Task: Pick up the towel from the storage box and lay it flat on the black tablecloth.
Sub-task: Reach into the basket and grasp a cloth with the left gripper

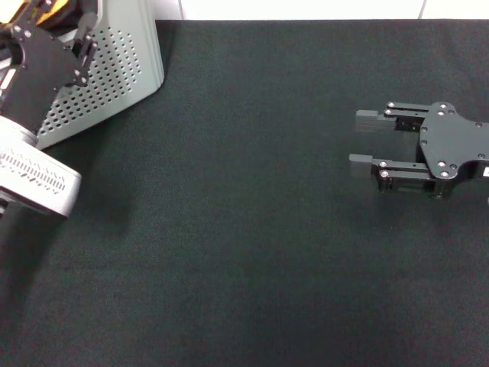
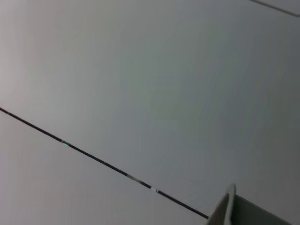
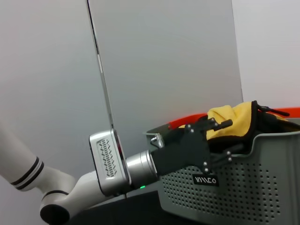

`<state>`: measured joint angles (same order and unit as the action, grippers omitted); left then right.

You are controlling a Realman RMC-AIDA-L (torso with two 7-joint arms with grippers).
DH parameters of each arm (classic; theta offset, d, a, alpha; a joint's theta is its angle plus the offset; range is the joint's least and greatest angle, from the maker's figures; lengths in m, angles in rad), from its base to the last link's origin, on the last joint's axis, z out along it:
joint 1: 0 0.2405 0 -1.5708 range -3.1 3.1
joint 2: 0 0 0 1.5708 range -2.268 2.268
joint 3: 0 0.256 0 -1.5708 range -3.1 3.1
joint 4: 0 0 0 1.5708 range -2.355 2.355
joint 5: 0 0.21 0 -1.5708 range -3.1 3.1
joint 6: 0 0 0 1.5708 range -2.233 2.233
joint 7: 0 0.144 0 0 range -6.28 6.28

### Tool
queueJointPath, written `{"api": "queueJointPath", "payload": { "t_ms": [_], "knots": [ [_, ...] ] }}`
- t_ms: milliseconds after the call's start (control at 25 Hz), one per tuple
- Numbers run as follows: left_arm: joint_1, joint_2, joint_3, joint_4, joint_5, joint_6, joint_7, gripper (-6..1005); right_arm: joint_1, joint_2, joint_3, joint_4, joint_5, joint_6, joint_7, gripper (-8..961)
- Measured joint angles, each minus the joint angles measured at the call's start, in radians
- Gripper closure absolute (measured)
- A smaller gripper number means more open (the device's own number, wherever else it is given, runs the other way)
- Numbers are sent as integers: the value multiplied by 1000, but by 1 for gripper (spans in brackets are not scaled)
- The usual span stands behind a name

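The light grey perforated storage box stands at the far left corner of the black tablecloth. My left gripper reaches over the box's rim into it. In the right wrist view the left gripper sits against a yellow-orange cloth that bulges above the box, which carries a black label. No grey-green towel shows in any view. My right gripper is open and empty, low over the tablecloth at the right, fingers pointing left.
The left wrist view shows only a pale wall with a dark seam and a bit of the box's rim. The tablecloth's far edge meets a white wall. The left arm's white housing hangs at the left edge.
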<state>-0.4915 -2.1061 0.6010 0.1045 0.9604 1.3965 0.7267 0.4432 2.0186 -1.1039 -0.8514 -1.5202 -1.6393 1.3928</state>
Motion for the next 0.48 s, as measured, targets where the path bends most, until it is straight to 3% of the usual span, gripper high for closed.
{"api": "queueJointPath", "payload": {
  "t_ms": [480],
  "knots": [
    [-18, -1, -4, -27, -61, -3, 108, 482, 0, 2, -9, 0, 2, -2, 0, 296]
  ]
}}
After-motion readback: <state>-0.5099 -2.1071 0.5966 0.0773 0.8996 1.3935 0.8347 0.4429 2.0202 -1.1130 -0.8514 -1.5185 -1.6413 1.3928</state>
